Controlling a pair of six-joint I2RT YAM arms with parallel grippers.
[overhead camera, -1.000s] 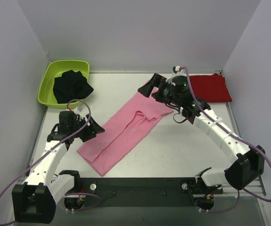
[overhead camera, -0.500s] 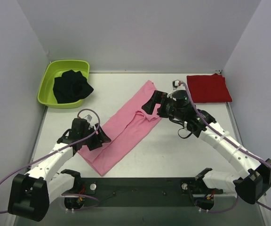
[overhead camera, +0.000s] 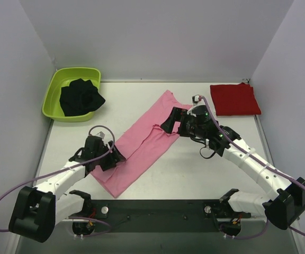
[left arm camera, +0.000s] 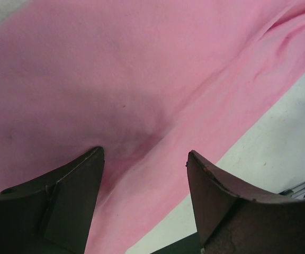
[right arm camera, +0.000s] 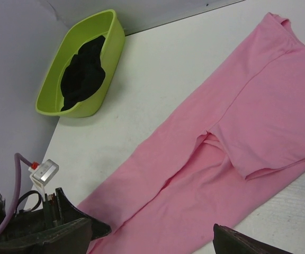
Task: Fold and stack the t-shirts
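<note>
The left arm lies low, reaching forward and inward; the left end effector [overhead camera: 113,157] tilts downward, jaws spread apart. The right arm stretches forward and leftward; the right end effector [overhead camera: 169,120] points left, jaws parted wide.

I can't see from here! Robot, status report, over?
Left gripper open, low over near end of pink shirt. Right gripper open above its far half. Red shirt folded, far right. Green tub well aside.
</note>
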